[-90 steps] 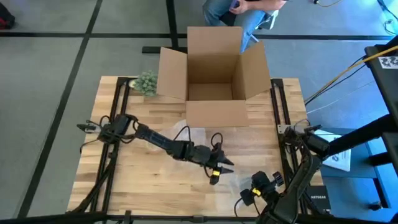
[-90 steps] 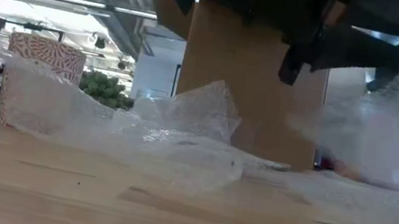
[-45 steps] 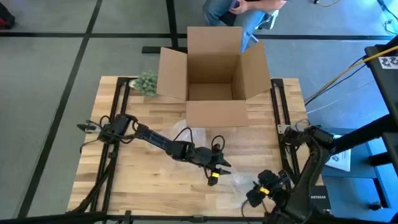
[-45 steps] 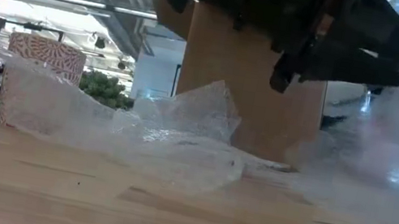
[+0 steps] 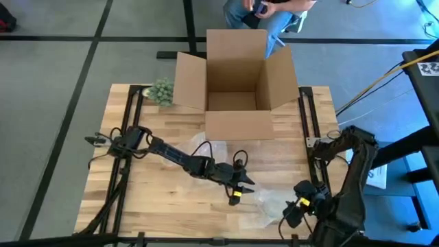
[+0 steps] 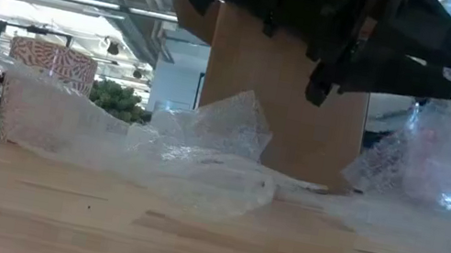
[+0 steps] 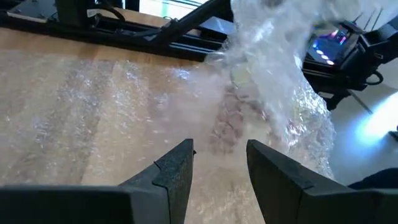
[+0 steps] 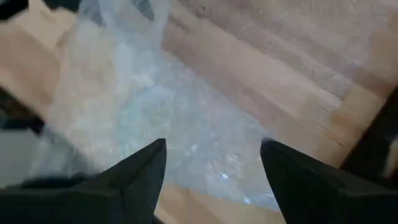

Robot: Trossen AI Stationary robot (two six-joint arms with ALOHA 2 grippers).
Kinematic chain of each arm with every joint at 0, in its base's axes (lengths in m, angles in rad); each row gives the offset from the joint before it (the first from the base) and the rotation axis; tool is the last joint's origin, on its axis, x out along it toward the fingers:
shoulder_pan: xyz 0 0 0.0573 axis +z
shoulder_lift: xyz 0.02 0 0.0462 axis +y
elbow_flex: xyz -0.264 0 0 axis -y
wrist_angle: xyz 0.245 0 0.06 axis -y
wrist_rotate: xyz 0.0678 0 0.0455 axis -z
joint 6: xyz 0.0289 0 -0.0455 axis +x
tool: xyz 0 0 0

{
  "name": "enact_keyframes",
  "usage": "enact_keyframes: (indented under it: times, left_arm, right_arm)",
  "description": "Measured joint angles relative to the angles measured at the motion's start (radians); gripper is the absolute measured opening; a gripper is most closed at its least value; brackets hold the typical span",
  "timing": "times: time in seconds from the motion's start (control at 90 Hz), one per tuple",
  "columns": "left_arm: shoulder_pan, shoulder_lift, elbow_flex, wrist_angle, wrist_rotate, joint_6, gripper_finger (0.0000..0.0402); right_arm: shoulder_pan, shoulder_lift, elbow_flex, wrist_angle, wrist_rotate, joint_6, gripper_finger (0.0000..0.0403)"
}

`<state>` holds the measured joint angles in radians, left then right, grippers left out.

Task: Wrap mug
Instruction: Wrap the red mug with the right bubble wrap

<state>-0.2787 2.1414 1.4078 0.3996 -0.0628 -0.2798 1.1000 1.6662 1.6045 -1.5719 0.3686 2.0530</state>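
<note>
1. High view: left gripper (image 5: 237, 191) is reaching across the table's (image 5: 151, 199) mid-front, fingers looking parted w/ nothing between. Right gripper (image 5: 293, 213) is sitting at the front right corner over bubble wrap (image 5: 269, 203); can't tell its fingers here. Open cardboard box (image 5: 236, 86) is standing at the back, small green plant (image 5: 162, 90) beside its left flap. A person (image 5: 264, 14) is sitting behind the box
2. Low view: patterned mug (image 6: 51, 68) is standing upright far left, wrap (image 6: 202, 155) lying crumpled in front of it
3. Left wrist view: fingers (image 7: 174, 171) are spread, empty; wrap (image 7: 273, 68) is bunching up ahead
4. Right wrist view: fingers (image 8: 140, 171) are spread wide, released, hanging over wrap (image 8: 168, 118)
</note>
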Motion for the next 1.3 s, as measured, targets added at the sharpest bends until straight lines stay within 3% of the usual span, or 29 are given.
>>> enact_keyframes:
  times: [0.322, 0.567, 0.744, 0.933, 1.1, 1.2, 1.3]
  left_arm:
    - [0.000, 0.000, 0.000, 0.000, 0.000, 0.000, 0.0134]
    - [0.000, 0.000, 0.000, 0.000, 0.000, -0.001, 0.0134]
    - [0.000, 0.000, 0.000, -0.001, 0.000, -0.001, 0.0134]
    - [-0.004, 0.000, 0.000, -0.015, 0.000, -0.001, 0.0134]
    - [-0.010, -0.010, 0.000, -0.120, 0.001, -0.002, 0.0134]
    - [-0.019, -0.021, 0.000, -0.170, 0.004, -0.020, 0.0134]
    - [-0.032, -0.047, 0.000, -0.223, 0.013, -0.032, 0.0134]
  right_arm:
    - [0.000, -0.119, 0.000, 0.011, 0.061, -0.081, 0.0247]
    - [-0.003, -0.092, -0.028, 0.424, 0.161, -0.475, 0.0247]
    - [-0.036, 0.018, -0.084, 0.481, 0.107, -0.543, 0.0240]
    - [-0.098, 0.094, -0.127, 0.306, 0.055, -0.486, 0.0175]
    - [-0.141, 0.099, -0.146, 0.172, 0.046, -0.463, 0.0111]
    - [-0.147, 0.087, -0.146, 0.175, -0.022, -0.501, 0.0088]
    - [-0.146, 0.072, -0.129, 0.283, -0.040, -0.588, 0.0066]
